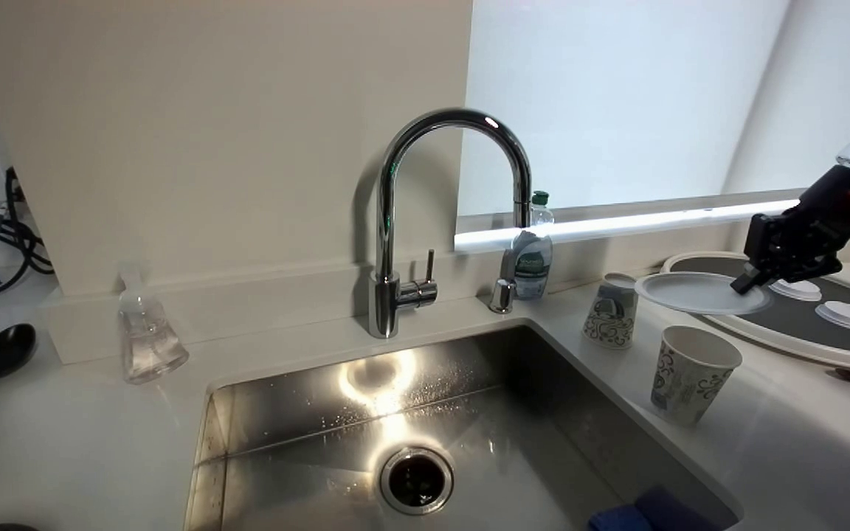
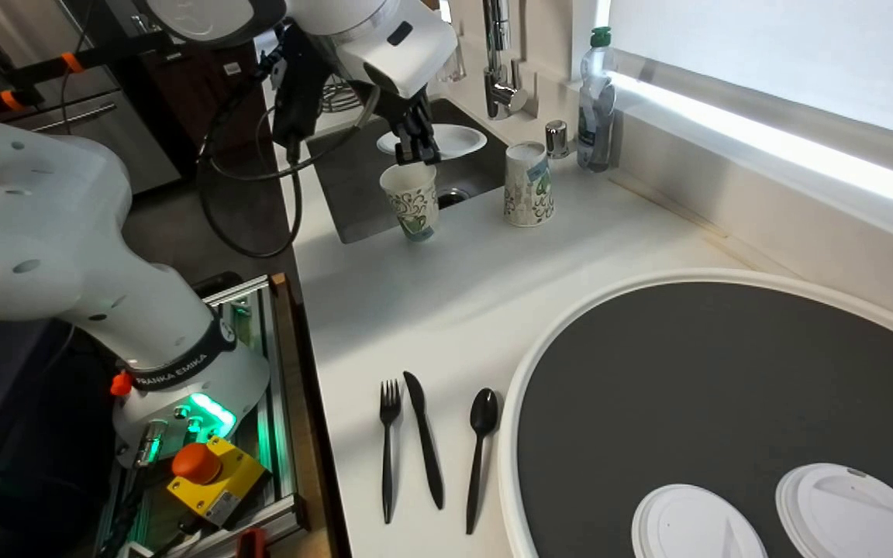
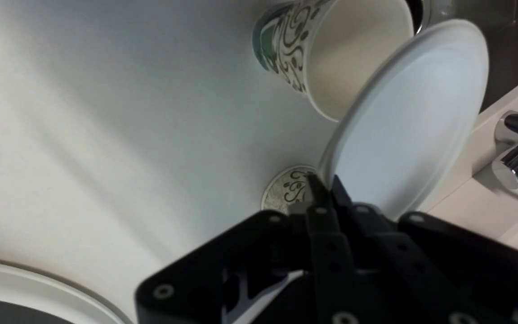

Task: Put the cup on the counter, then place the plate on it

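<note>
Wrist view: your gripper [image 3: 326,185] pinches the edge of the smooth, white, shallow round plate [image 3: 414,121], held in the air near the upright, tapered, swirl-printed cup [image 3: 331,54] on the counter [image 3: 151,112].

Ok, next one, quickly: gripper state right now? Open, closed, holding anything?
Gripper: closed, holding the white plate by its edge.

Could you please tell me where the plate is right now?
In an exterior view, the plate is on the right, its edge held by the gripper, pictured just above the upright cup.
</note>
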### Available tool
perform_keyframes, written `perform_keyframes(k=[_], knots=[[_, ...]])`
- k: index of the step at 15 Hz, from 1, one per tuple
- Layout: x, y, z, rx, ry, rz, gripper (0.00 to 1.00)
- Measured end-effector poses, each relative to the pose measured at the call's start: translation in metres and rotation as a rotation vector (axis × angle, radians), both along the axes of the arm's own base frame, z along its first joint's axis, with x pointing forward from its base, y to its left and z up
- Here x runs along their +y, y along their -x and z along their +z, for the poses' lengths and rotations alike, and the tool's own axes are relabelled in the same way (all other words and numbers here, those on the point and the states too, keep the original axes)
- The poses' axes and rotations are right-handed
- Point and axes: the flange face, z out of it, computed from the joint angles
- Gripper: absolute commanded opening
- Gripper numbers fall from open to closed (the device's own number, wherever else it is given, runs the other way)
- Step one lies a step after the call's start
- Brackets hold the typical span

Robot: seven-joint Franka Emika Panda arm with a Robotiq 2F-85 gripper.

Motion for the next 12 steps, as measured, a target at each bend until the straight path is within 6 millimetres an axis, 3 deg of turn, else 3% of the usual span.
perform_keyframes(k=[12], knots=[[0.013, -0.001, 0.000, -0.069, 0.038, 0.214, 0.01]])
